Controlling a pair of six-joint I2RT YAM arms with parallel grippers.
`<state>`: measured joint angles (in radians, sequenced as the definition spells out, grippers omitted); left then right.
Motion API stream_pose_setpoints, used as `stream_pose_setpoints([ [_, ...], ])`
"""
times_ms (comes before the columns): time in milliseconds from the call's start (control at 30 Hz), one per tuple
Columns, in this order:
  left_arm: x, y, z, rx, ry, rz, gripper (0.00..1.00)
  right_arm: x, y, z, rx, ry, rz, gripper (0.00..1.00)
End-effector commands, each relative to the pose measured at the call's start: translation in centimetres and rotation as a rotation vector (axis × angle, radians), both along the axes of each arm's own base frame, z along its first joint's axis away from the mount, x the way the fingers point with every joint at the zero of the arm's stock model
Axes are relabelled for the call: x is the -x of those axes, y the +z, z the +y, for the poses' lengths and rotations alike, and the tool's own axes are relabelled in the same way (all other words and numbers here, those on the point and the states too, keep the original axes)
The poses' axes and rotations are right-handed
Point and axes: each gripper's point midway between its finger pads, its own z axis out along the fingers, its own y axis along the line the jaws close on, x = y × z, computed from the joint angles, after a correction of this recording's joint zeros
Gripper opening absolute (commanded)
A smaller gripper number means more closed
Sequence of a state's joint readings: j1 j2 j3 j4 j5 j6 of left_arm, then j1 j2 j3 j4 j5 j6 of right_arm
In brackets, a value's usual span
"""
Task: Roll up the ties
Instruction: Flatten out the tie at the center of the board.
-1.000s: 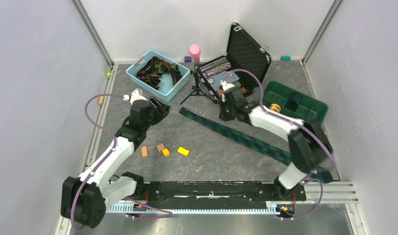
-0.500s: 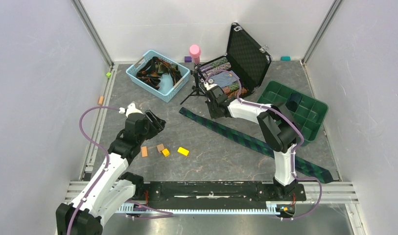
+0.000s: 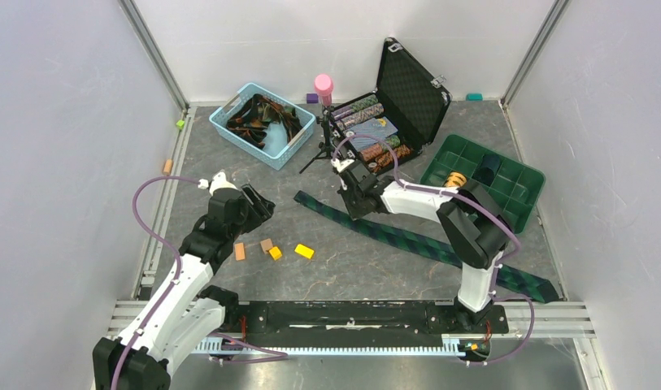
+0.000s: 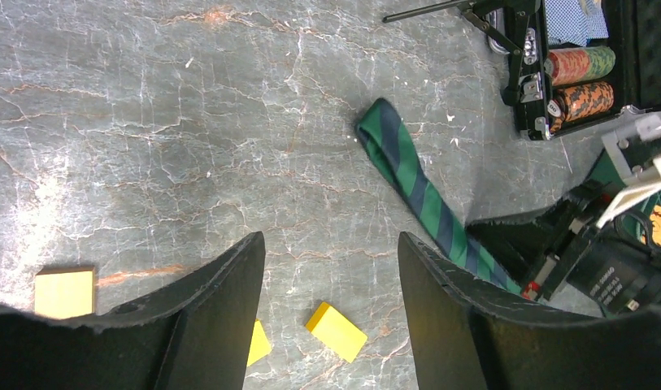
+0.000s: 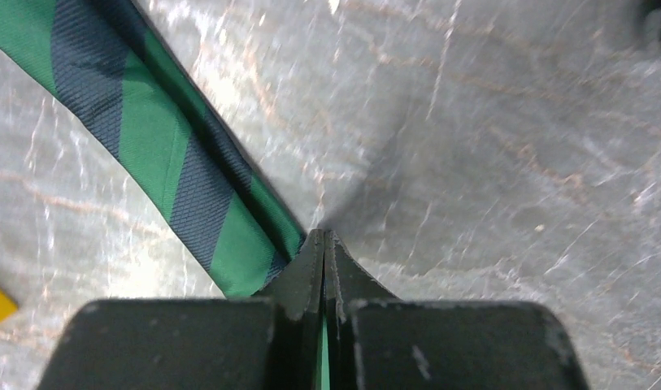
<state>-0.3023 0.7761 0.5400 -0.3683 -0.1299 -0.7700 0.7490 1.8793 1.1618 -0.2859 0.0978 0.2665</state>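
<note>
The striped tie lay flat on the counter. Its long axis ran diagonally from the narrow end at far left to the wide pointed end at near right. The right fingers were pinched together on its edge near the far-left end, so rolling seemed barely begun. Next, that end likely needed turning onto itself, with the left fingers, spread apart and empty, steadying it.

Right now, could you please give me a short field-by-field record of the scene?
tie on table: striped tie, flat, unrolled, lying diagonally
right gripper: shut on the striped tie near its end toward the left arm
left gripper: open, holding nothing, over the bare table
other ties: heaped in the blue basket
</note>
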Motion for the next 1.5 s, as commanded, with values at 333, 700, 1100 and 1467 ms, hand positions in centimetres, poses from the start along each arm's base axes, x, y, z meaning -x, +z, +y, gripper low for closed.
stream_pose_setpoints([
  [333, -0.4, 1.0, 0.0, -0.031, -0.034, -0.035, 0.67, 8.1, -0.1, -0.9, -0.022, 0.081, 0.169, 0.00],
  [700, 3.3, 2.4, -6.1, 0.085, -0.259, -0.131, 0.42, 1.3, 3.0, -5.2, 0.010, -0.119, 0.008, 0.00],
  [1100, 7.7, -1.4, -20.8, -0.059, -0.526, -0.125, 0.03, 3.7, 0.1, -10.7, 0.057, -0.168, 0.097, 0.00],
  [1467, 9.8, -6.0, -28.1, -0.103, -0.683, -0.002, 0.02, 6.0, -0.7, -11.1, 0.028, -0.143, 0.138, 0.00],
])
